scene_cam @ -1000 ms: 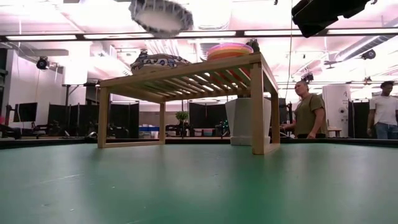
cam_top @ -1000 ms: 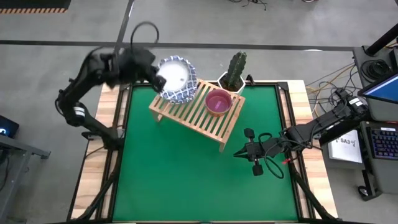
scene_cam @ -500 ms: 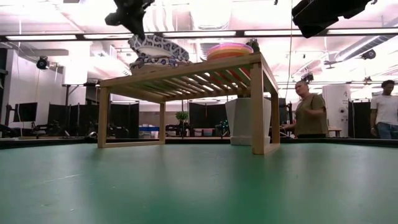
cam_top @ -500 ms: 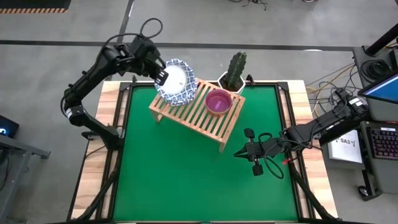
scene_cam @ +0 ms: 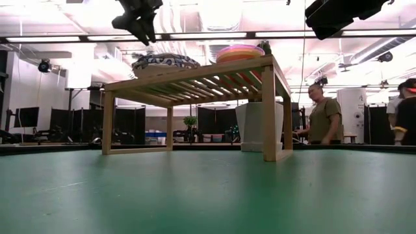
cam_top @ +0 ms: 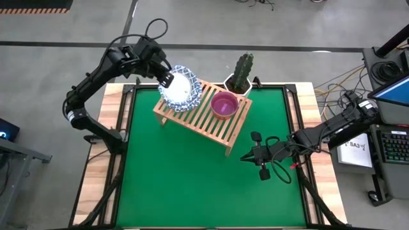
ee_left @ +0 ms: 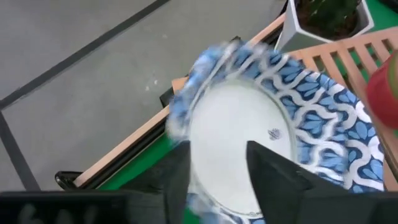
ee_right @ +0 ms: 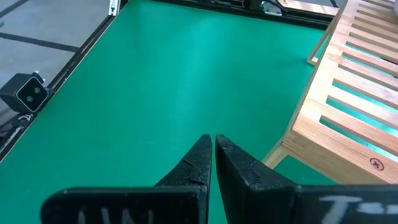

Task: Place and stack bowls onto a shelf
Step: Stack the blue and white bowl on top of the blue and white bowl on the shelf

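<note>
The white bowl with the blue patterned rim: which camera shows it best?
The left wrist view: the white bowl with the blue patterned rim fills it. High view shows it small; low view, only edge-on; right wrist view, nothing.

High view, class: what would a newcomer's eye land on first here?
The blue-patterned bowls, stacked on the wooden shelf's far left corner, with the left claw open at their rim. Beside them on the shelf sit the coloured bowls, a cactus just behind. The right claw rests shut over the green mat.
</note>
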Robot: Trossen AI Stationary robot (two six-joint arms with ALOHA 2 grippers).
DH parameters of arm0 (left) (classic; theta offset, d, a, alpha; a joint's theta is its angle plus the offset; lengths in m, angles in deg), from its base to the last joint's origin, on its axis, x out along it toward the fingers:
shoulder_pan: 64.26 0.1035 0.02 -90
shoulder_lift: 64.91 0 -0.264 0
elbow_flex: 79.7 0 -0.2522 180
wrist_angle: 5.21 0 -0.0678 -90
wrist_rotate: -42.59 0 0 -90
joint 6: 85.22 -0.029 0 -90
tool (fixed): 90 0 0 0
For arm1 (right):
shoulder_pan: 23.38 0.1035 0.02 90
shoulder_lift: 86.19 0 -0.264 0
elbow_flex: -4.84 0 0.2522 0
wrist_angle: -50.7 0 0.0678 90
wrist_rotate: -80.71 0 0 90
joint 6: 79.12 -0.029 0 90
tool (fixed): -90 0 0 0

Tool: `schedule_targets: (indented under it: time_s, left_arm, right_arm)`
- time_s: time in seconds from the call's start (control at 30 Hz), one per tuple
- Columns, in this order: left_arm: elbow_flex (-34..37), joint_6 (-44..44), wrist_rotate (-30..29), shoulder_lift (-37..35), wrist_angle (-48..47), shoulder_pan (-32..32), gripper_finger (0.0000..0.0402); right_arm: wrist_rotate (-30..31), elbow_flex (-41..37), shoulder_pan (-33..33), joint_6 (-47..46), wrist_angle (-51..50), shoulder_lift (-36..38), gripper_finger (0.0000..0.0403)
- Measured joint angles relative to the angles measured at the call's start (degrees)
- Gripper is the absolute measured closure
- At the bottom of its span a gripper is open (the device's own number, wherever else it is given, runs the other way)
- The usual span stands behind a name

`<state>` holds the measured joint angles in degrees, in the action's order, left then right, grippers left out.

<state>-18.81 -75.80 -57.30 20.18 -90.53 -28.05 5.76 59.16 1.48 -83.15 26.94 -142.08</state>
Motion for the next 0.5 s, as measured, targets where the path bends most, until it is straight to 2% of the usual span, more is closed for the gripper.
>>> schedule_targets:
  time_s: [0.13, 0.23, 0.33, 0.5]
  left_arm:
    - [-1.83, -1.81, -0.11, -0.01, -1.14, 0.0, 0.0223]
    - [-3.15, -4.01, -0.07, -0.3, -2.8, -0.21, 0.0208]
    - [-2.49, -5.83, -0.11, -1.14, -3.52, -1.2, 0.0212]
    - [4.05, -6.59, -1.11, -2.68, -2.16, -2.53, 0.0255]
  right_arm:
    - [0.02, 0.0, 0.0, 0.04, 0.0, 0.0, 0.039]
    - [0.04, 0.0, 0.0, 0.01, 0.0, 0.0, 0.039]
    - [0.04, 0.0, 0.0, 0.02, 0.0, 0.0, 0.039]
    - [0.13, 0.0, -0.04, -0.16, 0.0, 0.0, 0.039]
